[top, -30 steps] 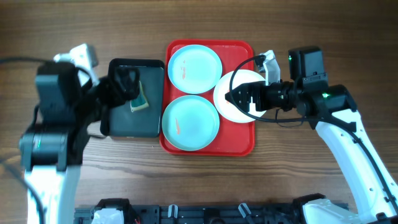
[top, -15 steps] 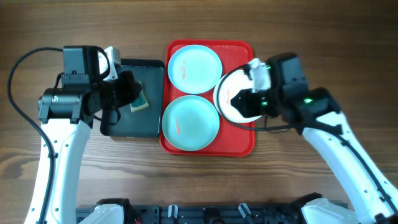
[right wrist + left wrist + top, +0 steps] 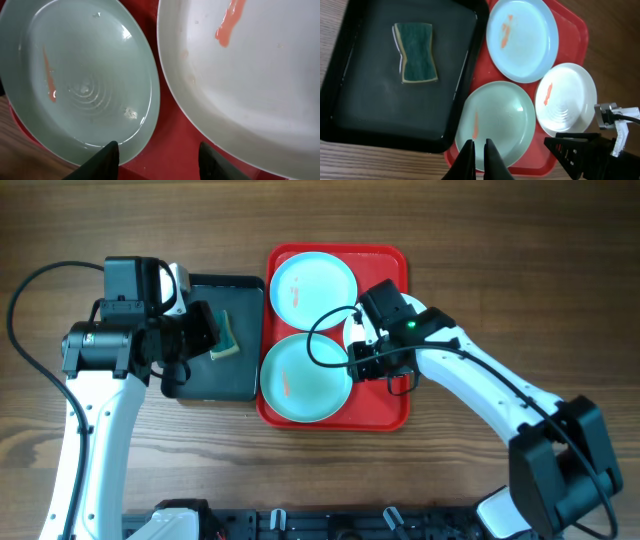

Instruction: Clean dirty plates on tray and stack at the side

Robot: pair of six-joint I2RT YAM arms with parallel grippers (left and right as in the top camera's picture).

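Work on the plates looks like it has not really started. All three sit on the red tray (image 3: 385, 415): the far blue plate (image 3: 313, 290), the near blue plate (image 3: 306, 378) and the white plate (image 3: 565, 100). Each one has an orange smear on it, so none is clean yet. No plate is stacked on the table (image 3: 500, 240) beside the tray. The sponge (image 3: 415, 52) lies alone in the black tray (image 3: 200, 380), with nothing touching it. The left fingers (image 3: 466, 155) are pinched close together and hold nothing. They hang above the black tray. The right fingers (image 3: 107, 155) are apart and empty, low over the red strip between the near blue plate and the white plate. I think all the wiping and all the stacking is left to do.
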